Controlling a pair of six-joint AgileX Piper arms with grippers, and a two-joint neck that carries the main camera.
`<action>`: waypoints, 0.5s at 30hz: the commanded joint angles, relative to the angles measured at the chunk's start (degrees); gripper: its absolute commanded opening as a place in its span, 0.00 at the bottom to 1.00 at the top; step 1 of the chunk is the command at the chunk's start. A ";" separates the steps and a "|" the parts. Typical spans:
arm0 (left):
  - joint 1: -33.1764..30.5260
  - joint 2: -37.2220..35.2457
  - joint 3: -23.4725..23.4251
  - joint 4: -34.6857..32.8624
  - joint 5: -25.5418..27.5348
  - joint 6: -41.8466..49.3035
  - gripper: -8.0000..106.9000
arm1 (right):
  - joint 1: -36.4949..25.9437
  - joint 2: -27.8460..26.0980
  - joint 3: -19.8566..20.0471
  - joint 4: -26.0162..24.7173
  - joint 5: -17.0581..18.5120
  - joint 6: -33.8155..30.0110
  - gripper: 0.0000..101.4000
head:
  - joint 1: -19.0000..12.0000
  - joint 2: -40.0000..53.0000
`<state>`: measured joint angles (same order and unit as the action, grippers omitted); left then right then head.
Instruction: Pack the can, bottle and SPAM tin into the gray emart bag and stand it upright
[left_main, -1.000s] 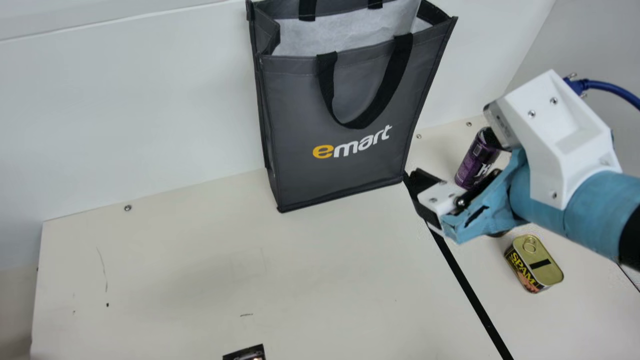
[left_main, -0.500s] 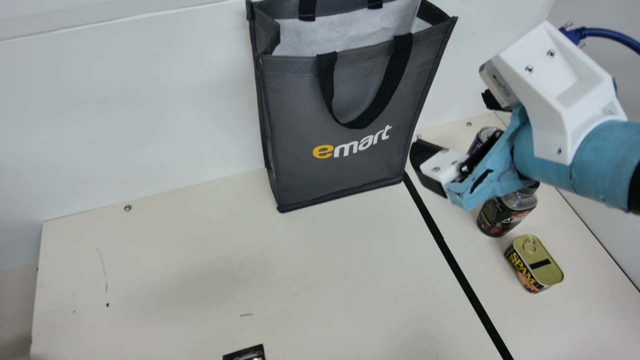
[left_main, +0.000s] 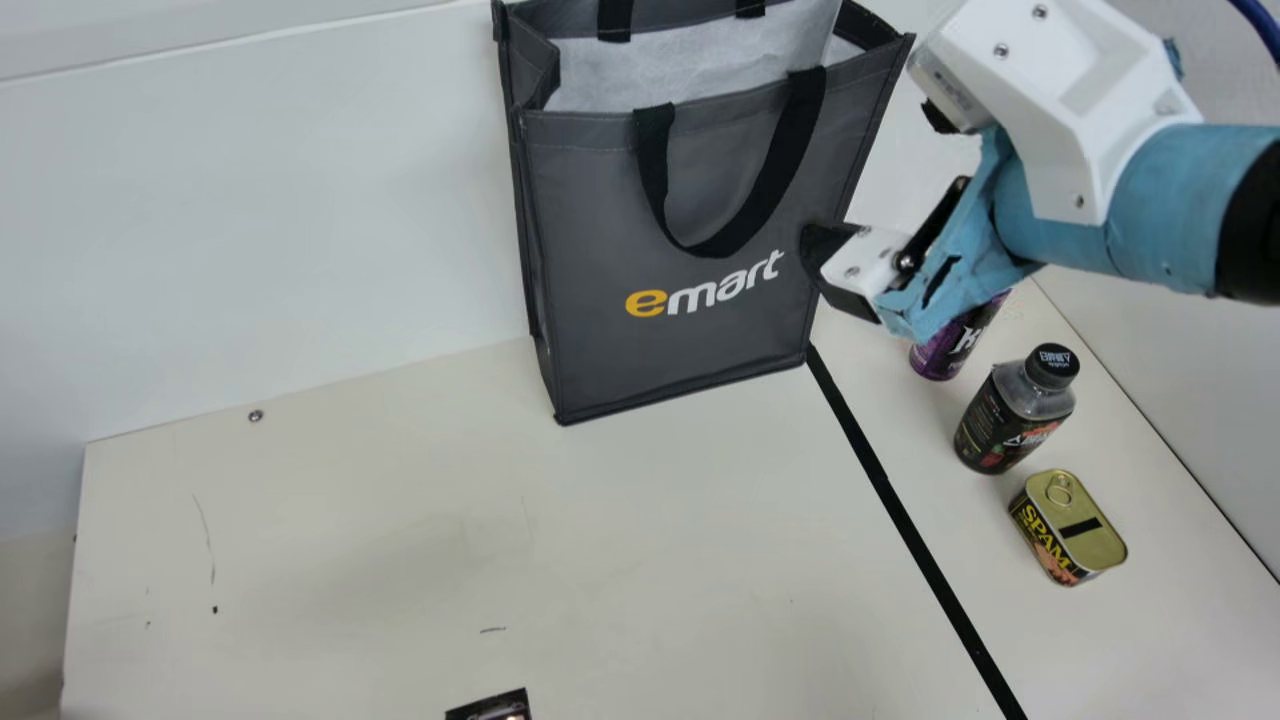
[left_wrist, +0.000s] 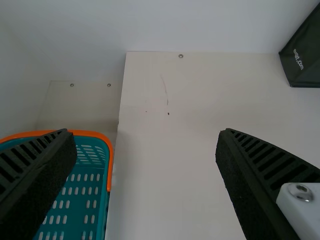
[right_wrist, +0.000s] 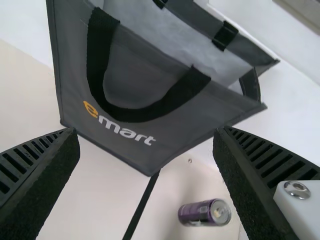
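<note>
1. In the right wrist view, the right gripper (right_wrist: 146, 132) is seen with its fingers spread wide and nothing held between them; in the main view it is placed at the upper right of the frame, overlapping the right edge of the gray emart bag (left_main: 590, 220). Whether the bag is touched cannot be told.

2. The left gripper (left_wrist: 145, 132) is likewise spread wide and empty, with a teal basket (left_wrist: 109, 165) seen at the lower left of its wrist view.

3. The 3 items are found at the right of the main view, beyond the black line (left_main: 900, 490): the can (left_main: 945, 348) highest and partly covered by the arm, the bottle (left_main: 1012, 415) just below it, and the SPAM tin (left_main: 1068, 528) lowest. None is packed; the bag is already upright, its mouth open.

4. The next pick is judged to be the can, with the right gripper clearly the nearer of the 2. In the main view, the can lies below and slightly right of the fingers, its long axis upright. In the right wrist view it is seen at the lower right, off the midline towards 1 finger.

5. A descent would need to be centred first, or the can could be knocked over.
</note>
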<state>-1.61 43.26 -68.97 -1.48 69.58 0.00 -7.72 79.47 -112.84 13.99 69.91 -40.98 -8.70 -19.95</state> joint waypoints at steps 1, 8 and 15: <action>0.00 0.00 0.00 0.00 0.00 0.00 0.85 | 0.06 1.01 -1.09 0.02 -0.01 -1.53 0.94 | -1.30 -0.05; 0.00 0.00 0.00 0.00 0.00 0.00 0.85 | -0.01 4.43 -5.04 0.08 -0.01 -5.56 0.94 | -1.30 -0.05; 0.00 0.00 0.00 0.00 0.00 0.00 0.85 | -0.24 7.82 -9.13 0.67 -0.01 -9.27 0.94 | -1.30 -0.05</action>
<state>-1.61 43.26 -68.97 -1.48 69.58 0.00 -7.94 86.82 -121.29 14.41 69.90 -49.65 -8.70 -19.86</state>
